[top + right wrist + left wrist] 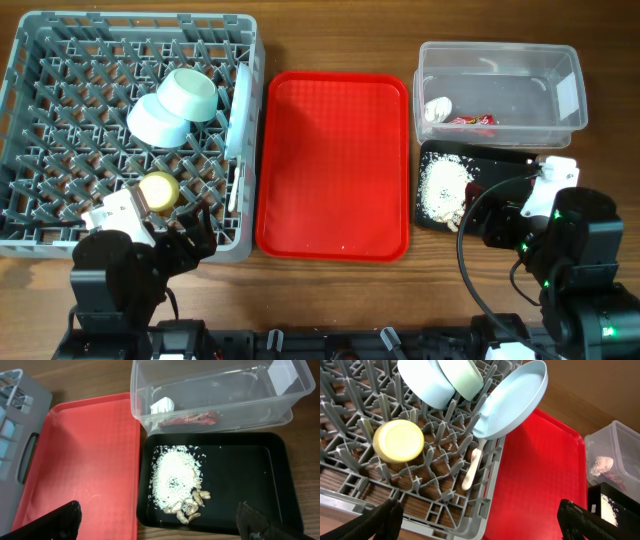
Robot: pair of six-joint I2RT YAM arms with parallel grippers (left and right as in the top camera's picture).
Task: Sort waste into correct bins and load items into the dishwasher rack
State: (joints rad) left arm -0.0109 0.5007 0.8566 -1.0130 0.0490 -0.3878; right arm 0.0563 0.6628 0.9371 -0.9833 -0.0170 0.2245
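Dishwasher rack (440, 496) before left end effector (479, 506), black tray (240, 470) before right end effector (159, 508); both released.

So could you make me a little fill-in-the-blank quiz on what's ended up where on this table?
1. The clear tub holds a white scrap and a crumpled ____ wrapper.
2. The food scraps lie in the ____ tray.
3. The grey rack holds ____ teal bowls.
4. The small cup in the rack is ____.
Missing words: red, black, two, yellow.
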